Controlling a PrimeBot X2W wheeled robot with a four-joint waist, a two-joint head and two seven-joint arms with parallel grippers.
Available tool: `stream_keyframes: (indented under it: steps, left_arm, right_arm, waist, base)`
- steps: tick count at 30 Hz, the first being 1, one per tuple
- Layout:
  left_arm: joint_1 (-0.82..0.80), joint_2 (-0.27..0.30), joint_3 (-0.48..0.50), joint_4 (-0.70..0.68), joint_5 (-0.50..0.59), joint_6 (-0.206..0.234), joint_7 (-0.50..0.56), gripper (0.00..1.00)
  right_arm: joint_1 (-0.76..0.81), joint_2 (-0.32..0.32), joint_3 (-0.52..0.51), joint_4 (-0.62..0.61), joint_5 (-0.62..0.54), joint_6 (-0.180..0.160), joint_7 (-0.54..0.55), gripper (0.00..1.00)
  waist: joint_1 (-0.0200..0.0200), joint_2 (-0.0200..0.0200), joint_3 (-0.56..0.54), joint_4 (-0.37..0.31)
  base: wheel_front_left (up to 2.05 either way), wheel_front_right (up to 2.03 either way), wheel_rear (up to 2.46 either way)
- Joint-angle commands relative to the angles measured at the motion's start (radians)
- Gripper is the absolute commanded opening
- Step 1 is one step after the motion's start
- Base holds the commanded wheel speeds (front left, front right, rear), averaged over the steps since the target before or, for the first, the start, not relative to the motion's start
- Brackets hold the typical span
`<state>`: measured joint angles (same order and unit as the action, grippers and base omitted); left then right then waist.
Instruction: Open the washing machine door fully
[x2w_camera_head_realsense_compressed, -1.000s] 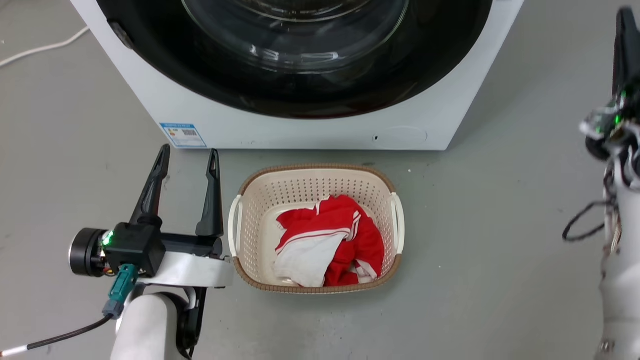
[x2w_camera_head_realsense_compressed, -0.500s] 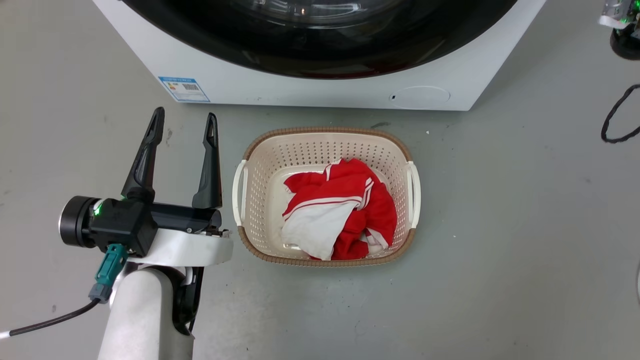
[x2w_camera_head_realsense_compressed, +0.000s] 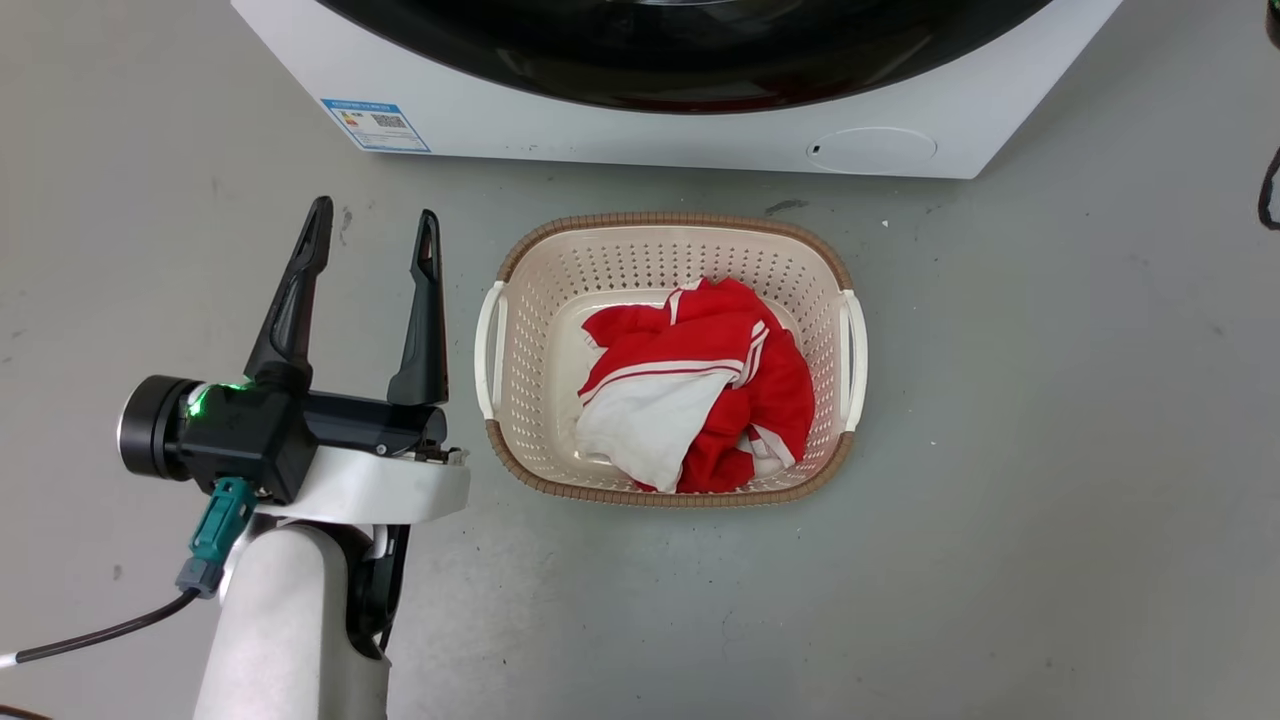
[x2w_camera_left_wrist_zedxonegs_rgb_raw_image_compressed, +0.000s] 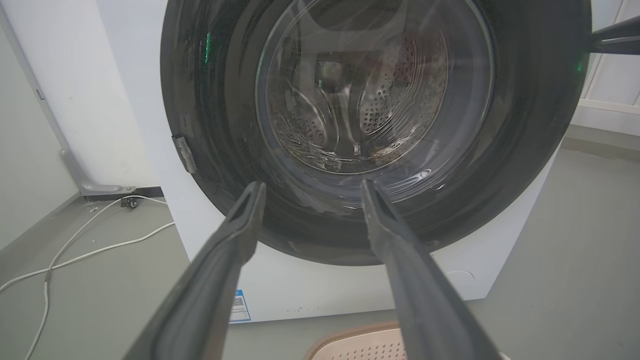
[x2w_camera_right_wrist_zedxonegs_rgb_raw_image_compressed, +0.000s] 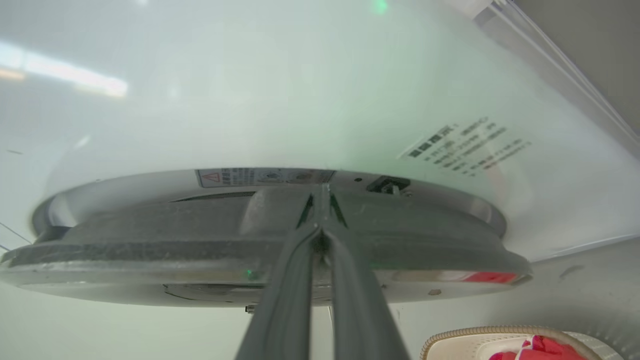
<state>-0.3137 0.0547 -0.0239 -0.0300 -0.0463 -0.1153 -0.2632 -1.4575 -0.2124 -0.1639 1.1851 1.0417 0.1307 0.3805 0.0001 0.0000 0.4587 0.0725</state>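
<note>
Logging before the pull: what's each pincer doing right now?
Left pincer: open, empty.
Right pincer: shut, tips against the rim of the washing machine door.

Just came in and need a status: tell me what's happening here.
The robot's right gripper, shut, has its fingertips at the edge of the round glossy black-rimmed glass washing machine door; the door looks closed or nearly so. The left gripper hangs open, holding nothing, beside the cream perforated laundry basket of red and white clothes.
</note>
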Motion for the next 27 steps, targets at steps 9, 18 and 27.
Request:
stream_keyframes:
  steps: [9,18,27]
  left_arm:
    - [-0.018,-0.002,-0.005,0.003,0.006,-0.005,-0.002,1.00]
    - [-0.018,-0.003,-0.004,0.013,0.008,-0.002,-0.002,1.00]
    - [0.013,-0.004,-0.010,0.037,0.010,0.000,-0.002,1.00]
  right_arm:
    - [-0.047,0.036,-0.047,0.052,0.053,0.001,0.098,0.00]
    - [-0.006,0.029,-0.061,0.021,0.098,0.001,0.258,0.00]
    - [0.107,0.054,-0.029,-0.075,0.118,0.001,0.435,0.00]
  waist:
    - [-0.0001,0.0000,0.015,0.013]
    - [-0.0001,0.0000,-0.001,0.005]
    - [-0.0001,0.0000,-0.069,-0.011]
  base:
    - [0.00,0.00,0.00]
    - [0.00,0.00,0.00]
    - [0.00,0.00,0.00]
